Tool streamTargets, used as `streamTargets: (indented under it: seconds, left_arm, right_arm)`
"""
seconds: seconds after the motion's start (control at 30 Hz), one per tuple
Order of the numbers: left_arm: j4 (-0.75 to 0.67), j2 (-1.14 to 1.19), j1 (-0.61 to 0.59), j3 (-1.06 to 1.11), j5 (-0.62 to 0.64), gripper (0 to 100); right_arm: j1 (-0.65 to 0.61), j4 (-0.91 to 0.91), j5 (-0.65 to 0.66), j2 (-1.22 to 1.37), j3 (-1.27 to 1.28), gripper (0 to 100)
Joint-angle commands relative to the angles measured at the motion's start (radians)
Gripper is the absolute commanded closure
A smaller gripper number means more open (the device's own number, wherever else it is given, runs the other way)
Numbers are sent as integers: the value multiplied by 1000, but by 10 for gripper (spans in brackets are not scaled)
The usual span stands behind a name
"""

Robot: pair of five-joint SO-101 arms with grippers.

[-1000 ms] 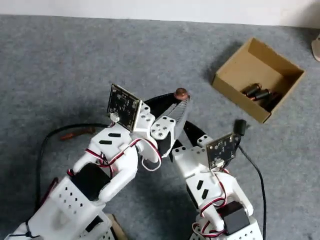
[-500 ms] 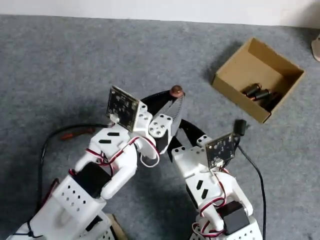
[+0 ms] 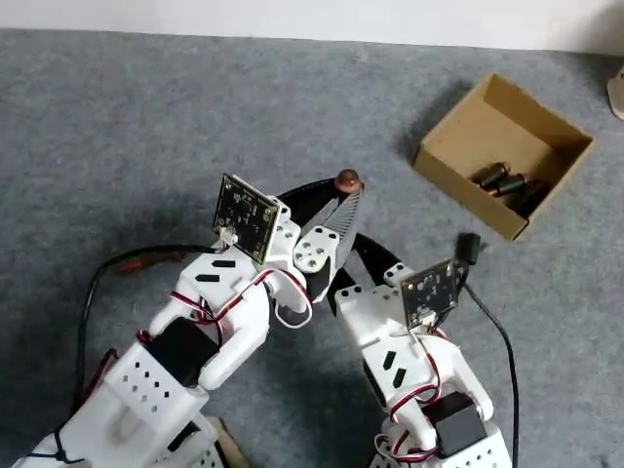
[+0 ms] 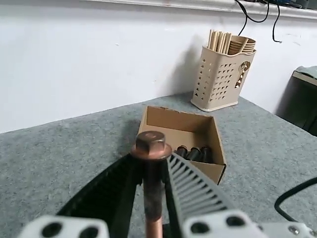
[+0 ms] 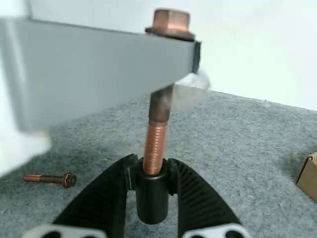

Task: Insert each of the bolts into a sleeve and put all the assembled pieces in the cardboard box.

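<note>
The left pincer pinches a copper bolt just under its hexagonal head and holds it upright, head on top. Directly below it, the right pincer is pressed around a short black sleeve, also upright. The bolt's threaded end meets the sleeve's open top and seems to sit a little way inside, though the depth is hidden by the rim.

In the high view the two pincers overlap near the middle of the grey tabletop, with the bolt head at the top of the cluster. The cardboard box stands at about 2 o'clock from the held bolt, well apart from it, with several dark assembled pieces lying in its near corner. A second bolt lies flat on the tabletop at about 8 o'clock from the pincers, beside a black cable.
</note>
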Motion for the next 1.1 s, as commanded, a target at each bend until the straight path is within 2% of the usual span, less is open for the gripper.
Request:
streamTargets:
  seconds: [0.0, 0.13, 0.23, 0.3, 0.73, 0.8, 0.93, 1.07]
  left_arm:
    - [25, -27, -21, -12, -17, 995]
    - [144, -27, -13, -10, 9, 995]
    - [216, -27, -22, -10, 94, 995]
    - [256, -27, -22, -4, 103, 995]
    - [272, -28, -22, 82, 98, 995]
    - [272, -27, -21, 84, 98, 961]
    - [322, -27, -21, 81, 103, 811]
    - [344, -27, -21, 84, 104, 804]
  right_arm:
    - [-4, -31, 5, -12, -68, 994]
    - [-4, -94, 72, -12, -67, 994]
    - [-4, -139, 77, -12, -67, 994]
    - [-4, -139, 72, -12, -67, 994]
    - [-4, -231, 78, -12, -59, 994]
    - [-4, -231, 78, -12, -59, 994]
    - [-4, -228, 74, -12, -59, 994]
    - [-2, -226, 72, -12, -54, 994]
